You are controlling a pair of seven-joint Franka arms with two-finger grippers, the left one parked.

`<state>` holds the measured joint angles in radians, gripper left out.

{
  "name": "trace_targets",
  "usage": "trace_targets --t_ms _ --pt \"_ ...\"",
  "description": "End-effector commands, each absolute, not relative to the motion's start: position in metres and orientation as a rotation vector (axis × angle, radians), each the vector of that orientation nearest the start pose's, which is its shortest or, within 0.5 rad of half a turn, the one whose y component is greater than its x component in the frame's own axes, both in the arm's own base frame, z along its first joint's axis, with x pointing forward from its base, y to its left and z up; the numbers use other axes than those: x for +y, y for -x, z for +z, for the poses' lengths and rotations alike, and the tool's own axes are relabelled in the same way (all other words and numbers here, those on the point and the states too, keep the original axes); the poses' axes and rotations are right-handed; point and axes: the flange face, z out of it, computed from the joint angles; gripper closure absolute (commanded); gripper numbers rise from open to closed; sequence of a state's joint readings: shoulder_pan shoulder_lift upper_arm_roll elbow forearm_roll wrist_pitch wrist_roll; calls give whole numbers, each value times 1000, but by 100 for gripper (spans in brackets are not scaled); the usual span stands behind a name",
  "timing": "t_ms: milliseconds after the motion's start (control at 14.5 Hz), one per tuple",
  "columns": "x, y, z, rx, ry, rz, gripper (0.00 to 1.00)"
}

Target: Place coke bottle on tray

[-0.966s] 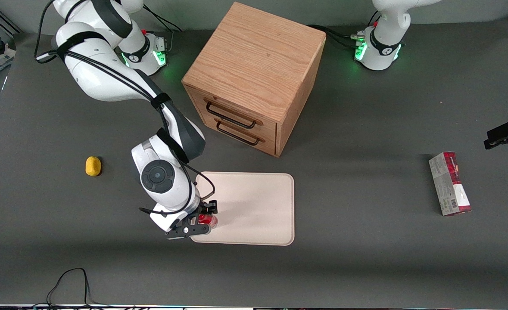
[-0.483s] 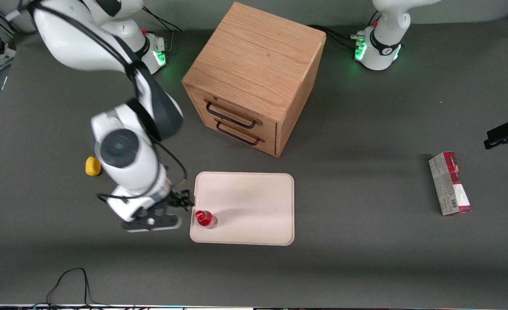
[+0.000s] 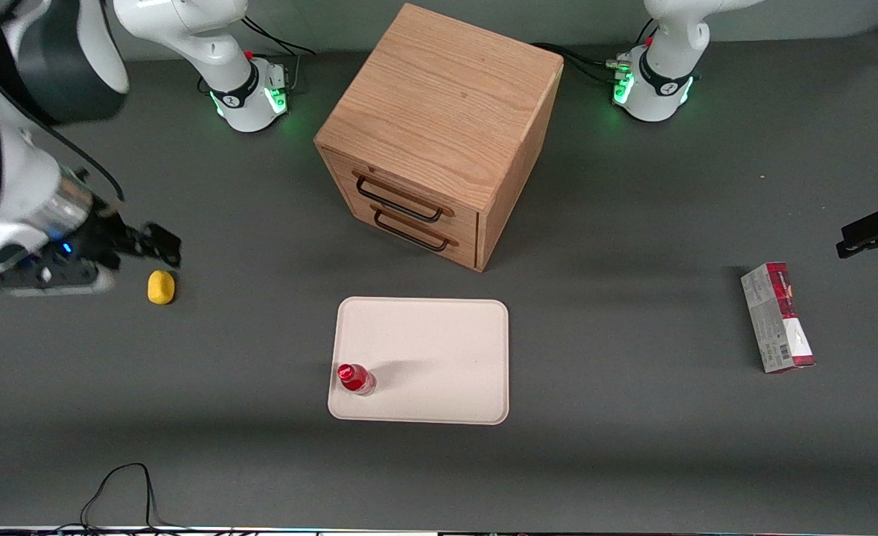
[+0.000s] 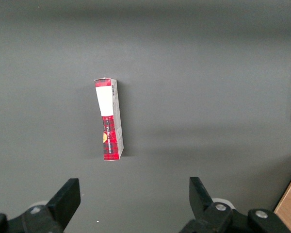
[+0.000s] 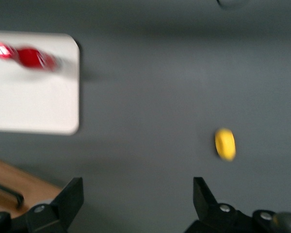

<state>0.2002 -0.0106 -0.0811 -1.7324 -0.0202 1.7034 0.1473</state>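
The small red coke bottle point(image 3: 354, 378) stands upright on the cream tray point(image 3: 439, 350), in the tray's corner nearest the front camera at the working arm's end. It also shows in the right wrist view point(image 5: 31, 56) on the tray point(image 5: 34, 102). My right gripper point(image 3: 152, 244) is open and empty, raised above the table far from the tray, toward the working arm's end. In the right wrist view the gripper point(image 5: 138, 194) has its two fingers spread wide over bare table.
A wooden drawer cabinet point(image 3: 439, 130) stands farther from the front camera than the tray. The yellow lump also shows in the right wrist view point(image 5: 225, 143). A red-and-grey carton box point(image 3: 777, 318) lies toward the parked arm's end and shows in the left wrist view point(image 4: 109, 119).
My gripper has let go of the bottle on the tray, risen and swung away toward the working arm's end, past the yellow lump. The bottle stays upright.
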Motion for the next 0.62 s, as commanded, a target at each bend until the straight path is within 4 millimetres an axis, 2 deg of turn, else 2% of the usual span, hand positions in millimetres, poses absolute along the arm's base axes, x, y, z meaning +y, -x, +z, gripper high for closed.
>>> trace_targets --t_ms 0,69,138,552 --pt "18 -498 563 126 3113 42 0" --pt "4 -492 570 159 3101 45 0" --pt "-1 -490 572 162 3093 48 0" --pt "1 -495 571 166 3094 41 0"
